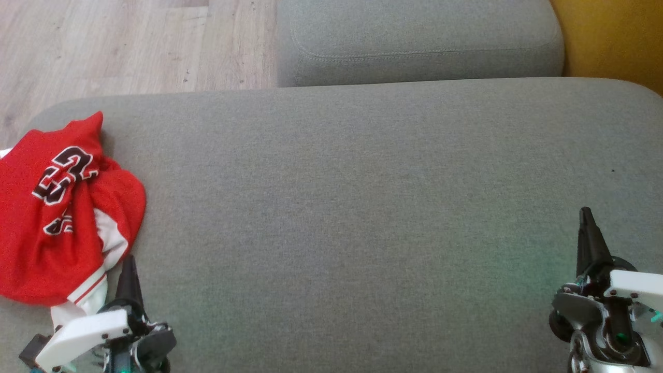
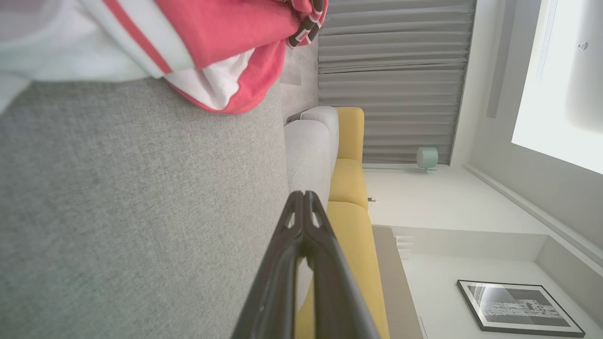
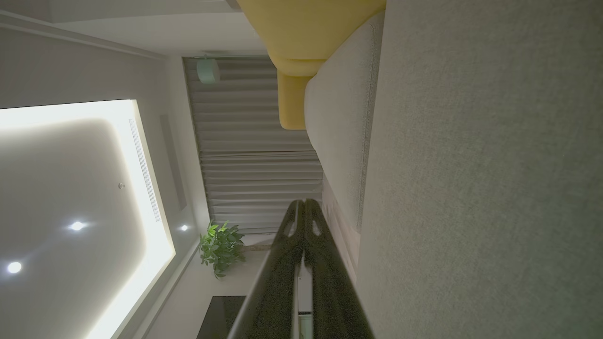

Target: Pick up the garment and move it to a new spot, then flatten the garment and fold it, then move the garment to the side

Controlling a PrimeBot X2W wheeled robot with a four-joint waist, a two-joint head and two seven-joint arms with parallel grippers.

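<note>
The garment [image 1: 57, 217] is a red jersey with white trim and black-and-white numbers, lying crumpled at the left end of the grey sofa cushion [image 1: 362, 197]. Its red and white folds [image 2: 207, 52] fill the top left of the left wrist view. My left gripper [image 1: 128, 267] is shut at the lower left, its tip just beside the garment's lower white edge, holding nothing. In its own view the left gripper [image 2: 304, 194] has its fingers pressed together above the cushion. Far off at the lower right, my right gripper [image 1: 586, 212] is shut and empty, as also in its wrist view [image 3: 304, 201].
A second grey cushion [image 1: 419, 41] lies beyond the near one. Pale wood floor [image 1: 129, 46] shows at the upper left and a yellow seat [image 1: 616, 36] at the upper right. The cushion's left end curves off near the garment.
</note>
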